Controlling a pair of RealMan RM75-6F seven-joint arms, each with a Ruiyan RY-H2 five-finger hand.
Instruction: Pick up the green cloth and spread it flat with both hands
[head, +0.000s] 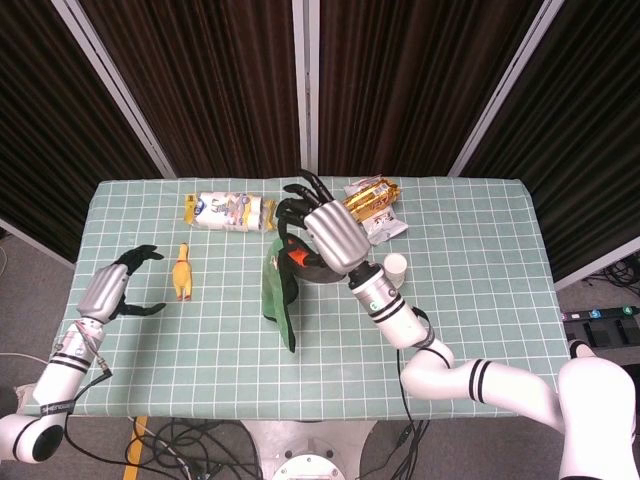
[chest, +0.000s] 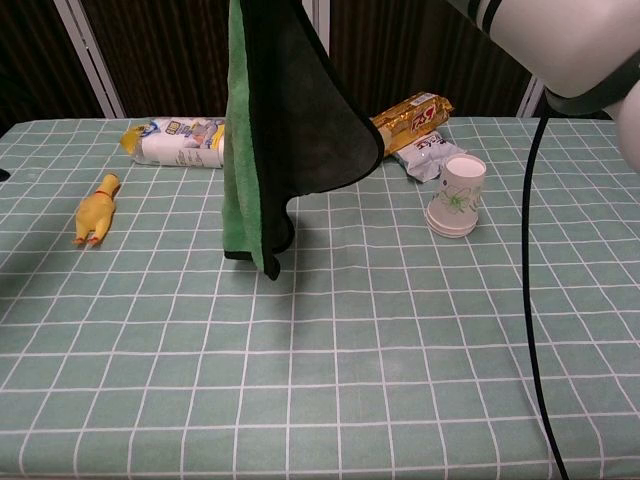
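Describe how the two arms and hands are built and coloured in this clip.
Both hands, left hand and right hand, have silver backs and black fingers. The arms are glossy white with black ring bands, and a thin black cable hangs along the right one.

Green cloth (chest: 262, 130), dark-backed, hanging folded, lifted above the table

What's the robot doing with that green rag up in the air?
The robot's right hand holds the green cloth up above the table, so it hangs down in folds. The left hand is open at the table's left edge, near the yellow rubber chicken, and isn't touching the cloth. It is not spread flat yet. A paper cup and snack packets sit nearby.
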